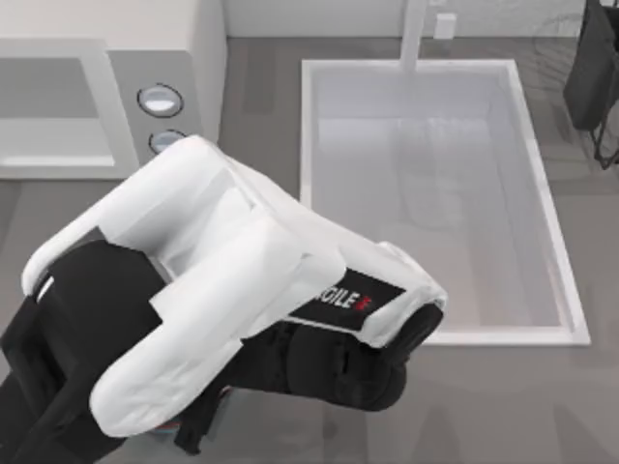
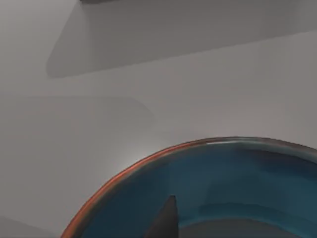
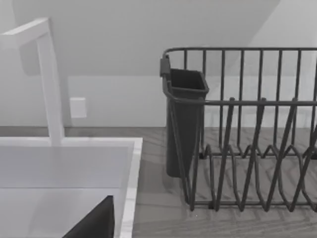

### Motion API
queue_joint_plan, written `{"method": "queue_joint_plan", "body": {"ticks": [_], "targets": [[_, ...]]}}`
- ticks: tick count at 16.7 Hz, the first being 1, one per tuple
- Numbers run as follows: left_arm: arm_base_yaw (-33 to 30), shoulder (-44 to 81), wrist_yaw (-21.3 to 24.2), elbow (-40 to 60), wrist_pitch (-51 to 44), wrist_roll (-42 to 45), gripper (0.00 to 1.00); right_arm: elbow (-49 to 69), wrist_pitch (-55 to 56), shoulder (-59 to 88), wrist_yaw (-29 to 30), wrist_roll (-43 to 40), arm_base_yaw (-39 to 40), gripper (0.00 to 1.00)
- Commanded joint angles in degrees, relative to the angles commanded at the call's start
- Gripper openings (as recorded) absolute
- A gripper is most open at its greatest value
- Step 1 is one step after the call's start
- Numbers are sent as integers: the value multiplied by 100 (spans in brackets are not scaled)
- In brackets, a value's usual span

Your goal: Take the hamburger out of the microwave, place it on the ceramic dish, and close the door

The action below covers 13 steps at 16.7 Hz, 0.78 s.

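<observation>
While left arm (image 1: 208, 300) hovers, 1 ceramic dish (image 2: 148, 198), 2 knobs (image 1: 160, 100).

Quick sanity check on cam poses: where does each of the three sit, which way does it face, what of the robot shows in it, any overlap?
Top: above the table, looking down on the microwave and sink; the left arm covers the lower left.
Left wrist: on the left arm, close over the dish rim; a dark gripper tip shows.
Right wrist: on the right arm, facing the faucet, sink and dish rack; a dark gripper tip shows.
Shared: top and right wrist both show the sink, faucet and rack.
</observation>
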Motion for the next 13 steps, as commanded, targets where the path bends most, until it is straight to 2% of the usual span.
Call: {"method": "queue_joint_plan", "body": {"ticks": [13], "targets": [[524, -42, -449, -761, 1056, 436, 0, 0, 0, 0, 0, 0, 0, 100]]}}
